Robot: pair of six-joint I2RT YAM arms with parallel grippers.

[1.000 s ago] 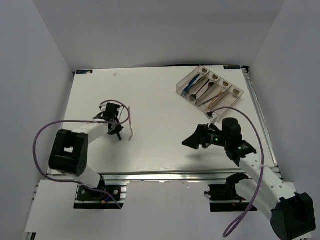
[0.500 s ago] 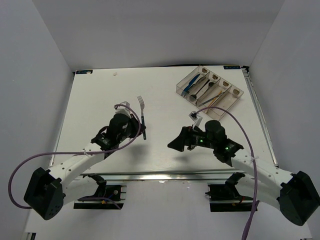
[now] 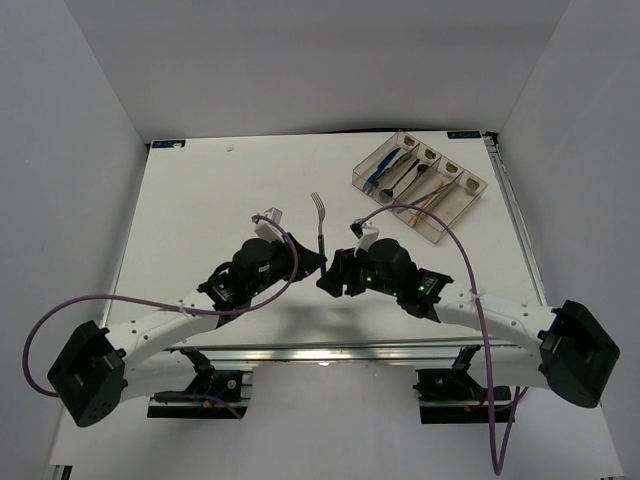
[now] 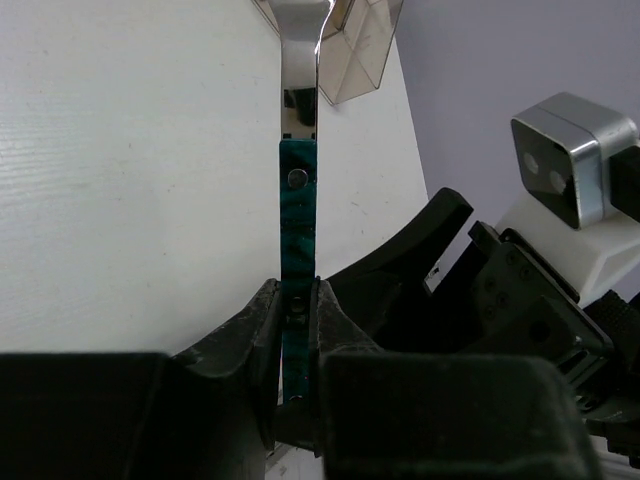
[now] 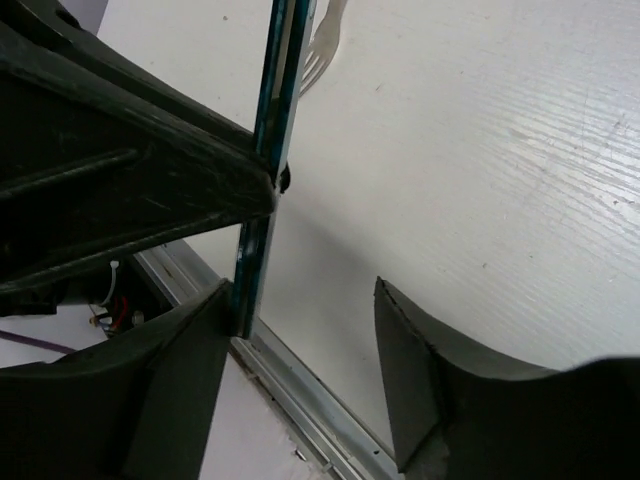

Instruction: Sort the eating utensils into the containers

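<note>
My left gripper [image 3: 316, 260] is shut on the teal handle of the silver fork [image 3: 319, 222] and holds it above the middle of the table, tines pointing to the far side. In the left wrist view the handle [image 4: 298, 225] runs up from between my fingers [image 4: 262, 325]. My right gripper [image 3: 329, 281] is open right beside it. In the right wrist view the handle [image 5: 268, 150] passes down to my left finger [image 5: 185, 375], with the other finger [image 5: 420, 370] well apart. The containers [image 3: 420, 178] stand at the far right and hold a blue-handled knife [image 3: 378, 172], dark spoons and chopsticks.
The table's near metal rail [image 5: 300, 385] lies along its front edge. The right wrist camera housing [image 4: 570, 160] sits close to my left gripper. A corner of the containers [image 4: 352, 50] shows beyond the fork. White walls enclose the table.
Both arms have swung in to the table's middle. The left one carried the fork rightward. The right gripper moved left until its open fingers reached the handle's end.
</note>
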